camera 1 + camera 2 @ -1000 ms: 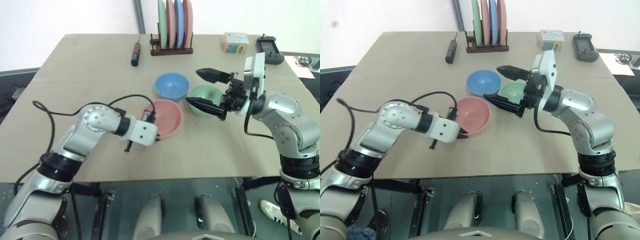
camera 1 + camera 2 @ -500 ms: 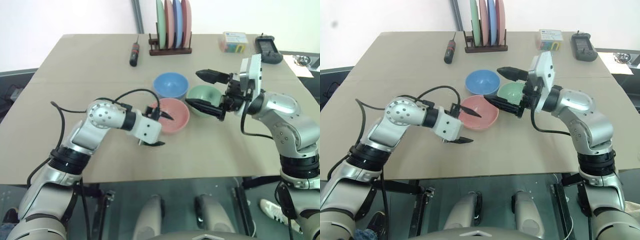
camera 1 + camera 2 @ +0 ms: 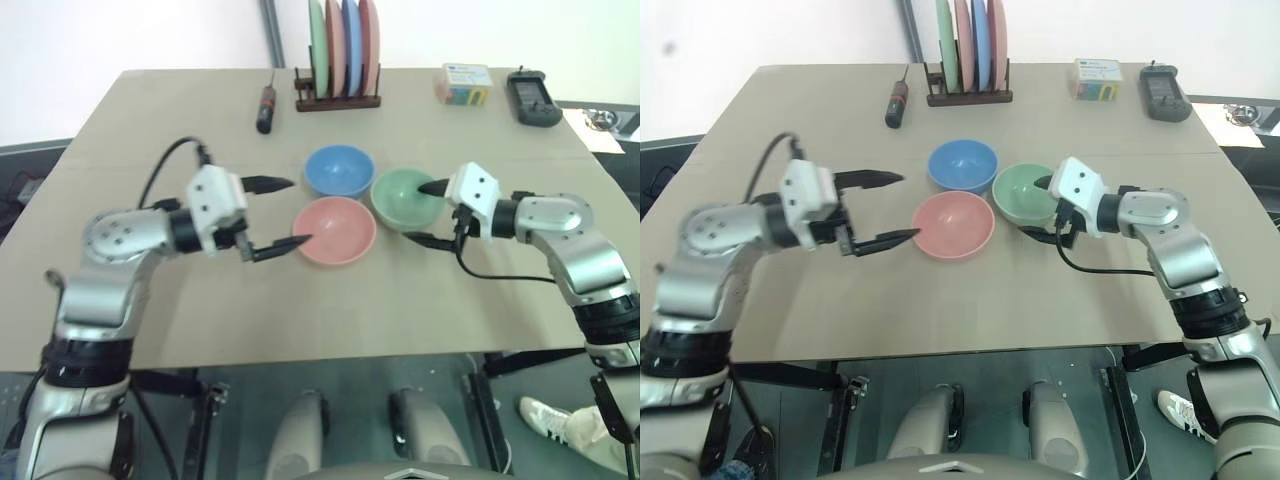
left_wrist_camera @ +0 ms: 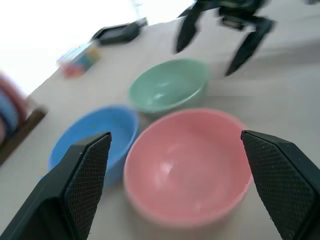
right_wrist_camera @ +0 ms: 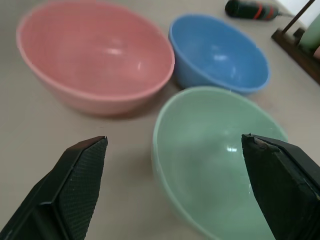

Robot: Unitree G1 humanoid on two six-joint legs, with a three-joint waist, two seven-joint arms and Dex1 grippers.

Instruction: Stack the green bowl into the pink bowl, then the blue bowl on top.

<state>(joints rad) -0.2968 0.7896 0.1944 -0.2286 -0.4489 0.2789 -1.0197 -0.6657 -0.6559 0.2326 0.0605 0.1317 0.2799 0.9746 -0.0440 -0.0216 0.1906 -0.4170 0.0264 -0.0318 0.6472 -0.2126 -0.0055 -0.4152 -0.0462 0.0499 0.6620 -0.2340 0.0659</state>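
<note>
Stacking not begun: green bowl point(image 3: 408, 197), pink bowl point(image 3: 337, 230) and blue bowl point(image 3: 340, 171) sit separately, clustered mid-table point(image 3: 150, 130); right gripper point(image 3: 428, 213) open at green bowl's rim, left gripper point(image 3: 280, 213) open beside pink, both empty.

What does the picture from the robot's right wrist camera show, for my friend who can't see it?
An empty green bowl sits between the open right end effector fingers. Behind it on the tan table stand a pink bowl and a blue bowl, all unstacked.
</note>
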